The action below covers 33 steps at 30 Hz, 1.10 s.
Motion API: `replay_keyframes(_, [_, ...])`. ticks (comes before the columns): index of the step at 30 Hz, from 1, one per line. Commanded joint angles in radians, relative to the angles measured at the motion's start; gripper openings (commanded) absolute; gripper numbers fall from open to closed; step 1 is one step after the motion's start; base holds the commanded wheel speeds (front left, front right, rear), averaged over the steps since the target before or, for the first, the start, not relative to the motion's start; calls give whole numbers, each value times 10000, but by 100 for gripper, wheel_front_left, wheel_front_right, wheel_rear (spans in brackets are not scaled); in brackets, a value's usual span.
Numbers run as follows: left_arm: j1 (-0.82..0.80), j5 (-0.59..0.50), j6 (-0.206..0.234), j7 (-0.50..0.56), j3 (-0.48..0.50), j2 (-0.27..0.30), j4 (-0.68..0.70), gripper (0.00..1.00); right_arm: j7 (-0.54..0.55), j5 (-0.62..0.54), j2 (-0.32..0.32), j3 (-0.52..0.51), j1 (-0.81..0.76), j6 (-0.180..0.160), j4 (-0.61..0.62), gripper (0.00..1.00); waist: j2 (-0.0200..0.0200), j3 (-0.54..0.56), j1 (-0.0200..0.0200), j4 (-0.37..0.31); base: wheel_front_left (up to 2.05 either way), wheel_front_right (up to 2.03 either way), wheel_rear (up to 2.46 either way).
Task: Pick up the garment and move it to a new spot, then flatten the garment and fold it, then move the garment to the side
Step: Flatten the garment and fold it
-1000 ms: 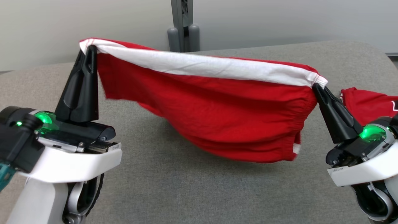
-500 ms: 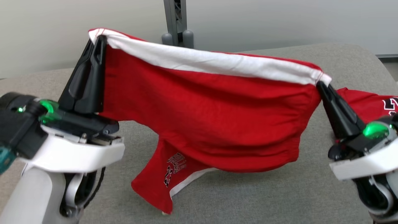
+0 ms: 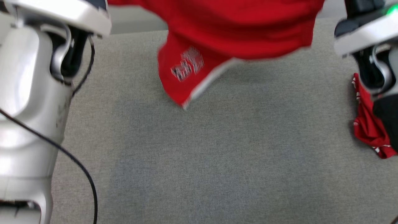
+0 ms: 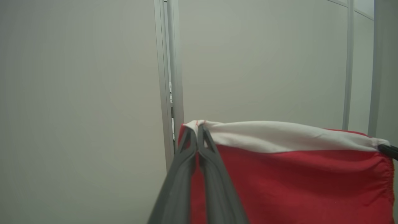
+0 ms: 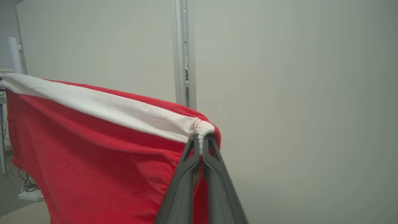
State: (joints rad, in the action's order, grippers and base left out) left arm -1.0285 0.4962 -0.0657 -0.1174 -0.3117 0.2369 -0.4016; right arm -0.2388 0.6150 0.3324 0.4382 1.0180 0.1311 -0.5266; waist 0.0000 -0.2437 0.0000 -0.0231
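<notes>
While your left claw [image 4: 197, 127] and right claw [image 5: 201, 137] each clamp the garment [image 3: 236, 28], it hangs above the desk [image 3: 217, 155]; placing, flattening, folding and shifting aside are left.

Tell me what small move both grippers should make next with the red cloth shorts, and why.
Probably lower both together: left gripper and right gripper grip the white waistband at its ends, and the red cloth shorts hang above the grey fabric table.

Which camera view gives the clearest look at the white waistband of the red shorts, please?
Left wrist view: the waistband runs whole, both pinched ends in frame. The right wrist view has it reaching the left edge; the head view gives blurred red lower cloth of the shorts.
</notes>
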Motion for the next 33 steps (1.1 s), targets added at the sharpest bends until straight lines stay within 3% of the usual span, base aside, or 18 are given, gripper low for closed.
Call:
replay_keyframes(1, [-524, -37, -122, -178, -26, -69, -510, 0, -156, -162, -33, 15, 514, -7, -417, 0, 0, -228, 0, 102, 0, 0, 0])
replay_keyframes(9, [-2897, 146, -521, -1043, -343, -884, -3881, 0, -265, -1035, -735, -137, 2466, -7, -3000, 0, 0, -756, 0, 453, 0, 0, 0])
replay_keyframes(17, [-2030, 448, -651, -1383, -1230, -1406, -5212, 0, -266, -878, -826, 521, 1536, -5, -3533, 0, 0, -1067, 0, 709, 0, 0, 0])
replay_keyframes(23, [-9, 854, -651, -1470, -1857, -1313, -4635, 0, -269, 143, -460, 1567, -318, -5, -2607, 0, 0, -1219, 0, 854, 0, 0, 0])
replay_keyframes(28, [2459, 828, -646, -1475, -1471, -1074, -3036, 0, -268, 1221, -141, 1557, -2410, -1, -1084, 0, 0, -1125, 0, 828, 0, 0, 0])
replay_keyframes(33, [5039, 924, -537, -1478, -567, -739, -1330, 0, -268, 1189, 219, 1504, -4445, -5, 461, 0, 0, -855, 0, 610, 0, 0, 0])
